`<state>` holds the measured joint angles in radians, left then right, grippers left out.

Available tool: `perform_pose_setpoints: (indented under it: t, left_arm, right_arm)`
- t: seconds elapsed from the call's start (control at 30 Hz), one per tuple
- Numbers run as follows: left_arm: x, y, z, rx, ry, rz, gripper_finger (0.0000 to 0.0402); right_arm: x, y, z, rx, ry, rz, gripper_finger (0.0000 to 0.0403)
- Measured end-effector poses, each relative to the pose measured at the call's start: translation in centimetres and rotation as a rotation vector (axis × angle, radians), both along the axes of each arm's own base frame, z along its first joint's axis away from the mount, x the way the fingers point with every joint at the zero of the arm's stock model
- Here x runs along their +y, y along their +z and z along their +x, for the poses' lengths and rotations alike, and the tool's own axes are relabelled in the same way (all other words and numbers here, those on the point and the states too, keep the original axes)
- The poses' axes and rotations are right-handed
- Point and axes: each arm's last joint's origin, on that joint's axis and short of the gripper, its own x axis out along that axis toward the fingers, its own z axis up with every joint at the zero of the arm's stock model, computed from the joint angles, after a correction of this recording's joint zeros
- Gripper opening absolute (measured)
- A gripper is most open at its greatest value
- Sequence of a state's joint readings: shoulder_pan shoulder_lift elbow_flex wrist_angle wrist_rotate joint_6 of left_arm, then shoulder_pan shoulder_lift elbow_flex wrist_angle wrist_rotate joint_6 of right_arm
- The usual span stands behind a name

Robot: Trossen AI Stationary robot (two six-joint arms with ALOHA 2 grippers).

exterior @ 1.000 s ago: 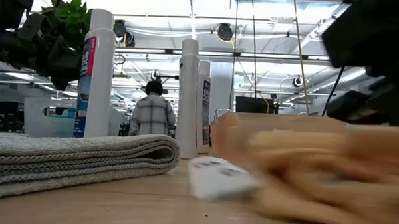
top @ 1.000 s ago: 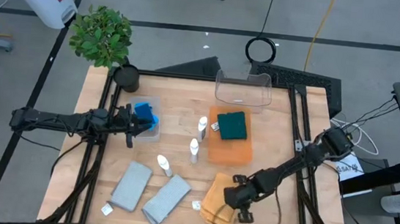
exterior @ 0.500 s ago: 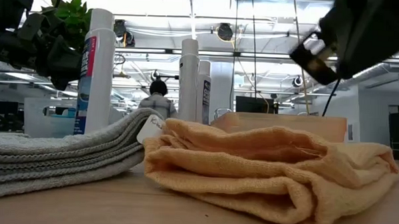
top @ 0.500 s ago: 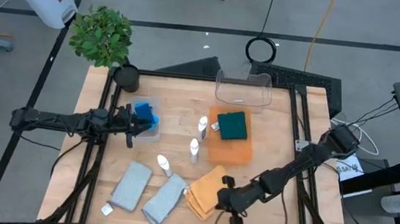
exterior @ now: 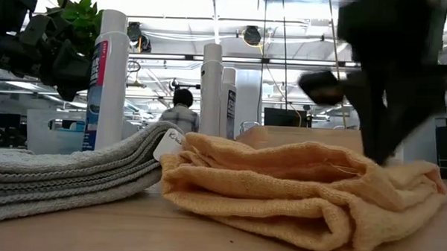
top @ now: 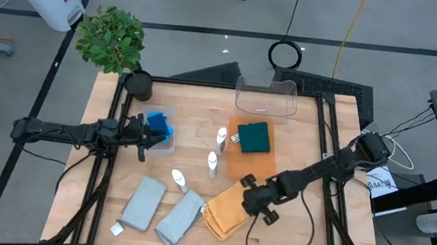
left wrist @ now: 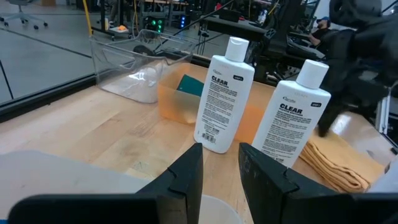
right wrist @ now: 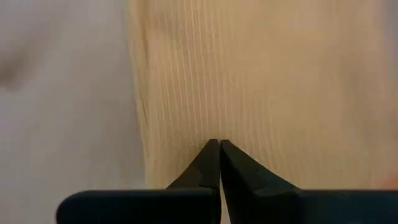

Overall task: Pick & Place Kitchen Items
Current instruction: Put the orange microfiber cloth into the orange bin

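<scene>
Right claw off the orange cloth; left arm waiting by the sponge bin.

Right claw (top: 250, 196), fingers pressed together and empty, has lifted back from the folded orange cloth (top: 224, 212), which lies touching a grey cloth (top: 183, 217) near the table (top: 295, 242) front edge, bare wood to its right. Left claw (top: 148, 136), slightly spread, holds nothing, unchanged.

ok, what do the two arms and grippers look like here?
Both arms are dark, slim and jointed. The left gripper has two flat black fingers. The right gripper has black fingers tapering to thin tips, and a dark cable loops beside it.
</scene>
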<state>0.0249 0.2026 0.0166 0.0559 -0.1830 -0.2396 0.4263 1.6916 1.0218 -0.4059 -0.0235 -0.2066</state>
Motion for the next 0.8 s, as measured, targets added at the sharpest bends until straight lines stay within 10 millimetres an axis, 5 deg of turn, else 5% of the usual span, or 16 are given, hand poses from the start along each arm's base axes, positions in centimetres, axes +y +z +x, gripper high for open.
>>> perform_pose_setpoints:
  t: [0.13,0.53,0.8]
  left_arm:
    - [0.0,0.0,0.0,0.000,0.000,0.000,0.0108]
    - [0.0,0.0,0.0,0.000,0.000,0.000,0.0108]
    - [0.0,0.0,0.0,0.000,0.000,0.000,0.0108]
  right_arm:
    - [0.1,-1.3,-0.3,0.090,-0.050,-0.021,0.0000]
    - [3.7,-1.5,-1.5,0.235,-0.793,0.308,0.0000]
    - [6.9,0.0,-1.9,0.118,-0.774,0.495,0.0000]
